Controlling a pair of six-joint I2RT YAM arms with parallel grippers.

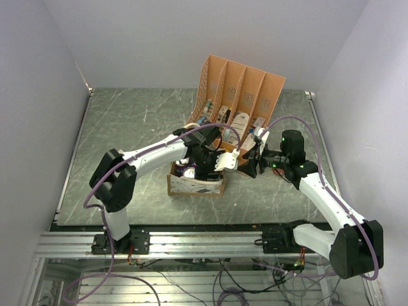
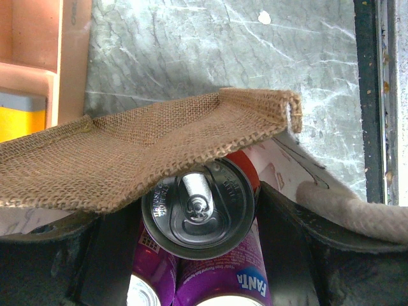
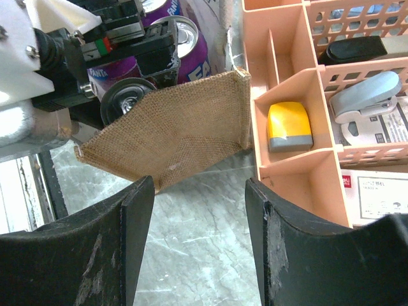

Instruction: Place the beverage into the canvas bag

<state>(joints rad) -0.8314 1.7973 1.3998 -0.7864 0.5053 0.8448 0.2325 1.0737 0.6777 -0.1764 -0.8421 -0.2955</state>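
The canvas bag [image 1: 191, 186] stands mid-table in front of the orange rack. Its burlap wall [image 2: 127, 153] and a white handle [image 2: 344, 207] show in the left wrist view. My left gripper [image 1: 209, 166] reaches into the bag's mouth, shut on a red can with a silver top [image 2: 197, 204], which stands roughly upright between the black fingers [image 2: 287, 236]. Purple Fanta cans [image 2: 217, 280] lie inside the bag, right beside the held can. My right gripper [image 1: 252, 160] is open and empty just right of the bag, its fingers [image 3: 137, 242] over bare table facing the burlap wall [image 3: 172, 134].
The orange slotted file rack [image 1: 242, 89] stands right behind the bag, holding small items such as a yellow block [image 3: 288, 124] and a grey stapler [image 3: 363, 95]. White walls enclose the table on three sides. The arms' mounting rail [image 1: 204, 242] runs along the near edge.
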